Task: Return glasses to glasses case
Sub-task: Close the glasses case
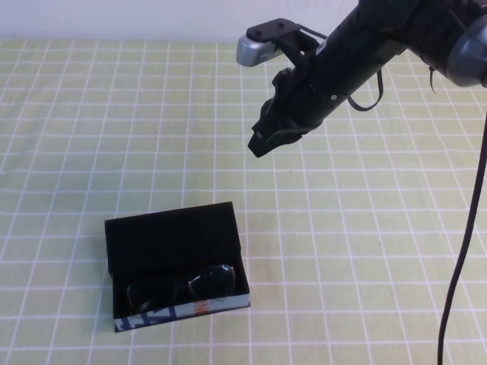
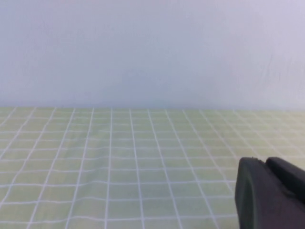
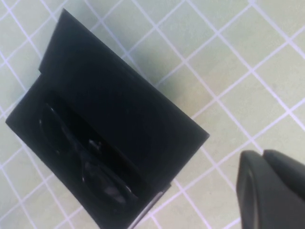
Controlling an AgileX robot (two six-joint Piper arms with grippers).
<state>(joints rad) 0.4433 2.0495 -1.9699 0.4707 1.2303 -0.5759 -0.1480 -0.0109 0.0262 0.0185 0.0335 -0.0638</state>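
A green cloth with a white grid (image 1: 91,137) is spread over the whole table, and a pale wall (image 2: 152,47) is seen beyond its far edge. A black cable (image 1: 464,251) hangs down at the right side of the high view. Nothing is seen between the right arm and the case.

The glasses case (image 1: 171,239) lies on the cloth at the near left-centre, its flap lid thrown open toward the far side and its blue-white patterned side with an orange mark turned to the near edge. The glasses (image 1: 183,287) are lying inside the case, folded, along its near wall.

The right gripper (image 1: 262,141) is held in the air above the table, far and to the right of the case, well apart from it and pointed down toward it; nothing is gripped, and its fingers are shut. Only a dark part of the left gripper (image 2: 271,195) is seen in the left wrist view, low over bare cloth; it is shut on nothing.
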